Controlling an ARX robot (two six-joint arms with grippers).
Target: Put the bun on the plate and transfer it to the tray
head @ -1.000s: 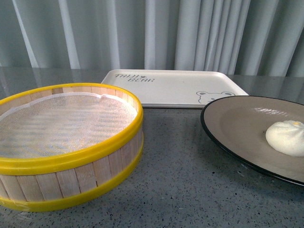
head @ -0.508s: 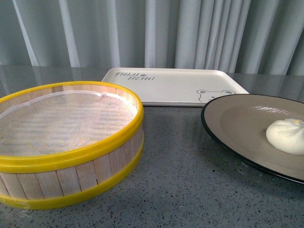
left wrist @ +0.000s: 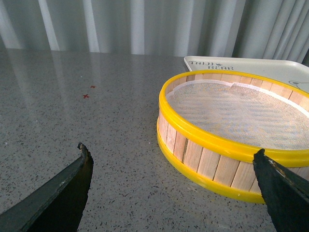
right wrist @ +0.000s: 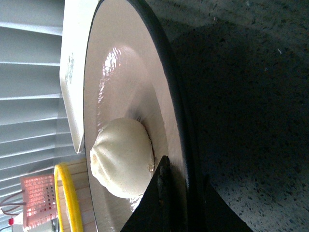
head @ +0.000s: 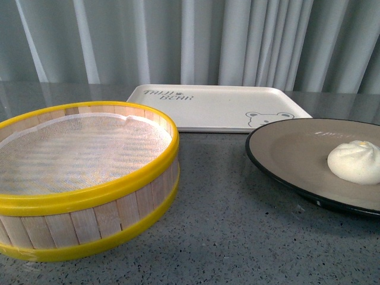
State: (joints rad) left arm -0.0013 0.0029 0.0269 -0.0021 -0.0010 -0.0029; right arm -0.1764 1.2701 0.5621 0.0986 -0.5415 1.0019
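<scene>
The cream-white bun [head: 354, 161] sits on the beige plate with a black rim [head: 285, 151] at the right of the front view, held a little above the grey table. My right gripper [right wrist: 181, 181] is shut on the plate's rim [right wrist: 181, 111], with the bun [right wrist: 120, 162] just beside one finger. The cream tray with a bear face [head: 217, 108] lies flat behind the plate, and its edge shows in the right wrist view [right wrist: 72, 72]. My left gripper [left wrist: 174, 162] is open and empty, low over the table next to the steamer basket. Neither arm shows in the front view.
A round wooden steamer basket with yellow rims [head: 83, 178] and white mesh lining stands at the front left, also in the left wrist view [left wrist: 231, 130]. Grey curtains hang behind the table. Small red marks [left wrist: 86, 95] lie on the tabletop.
The plate with the bun has levelled out and shifted slightly left and towards the tray. The basket and tray have not moved.
</scene>
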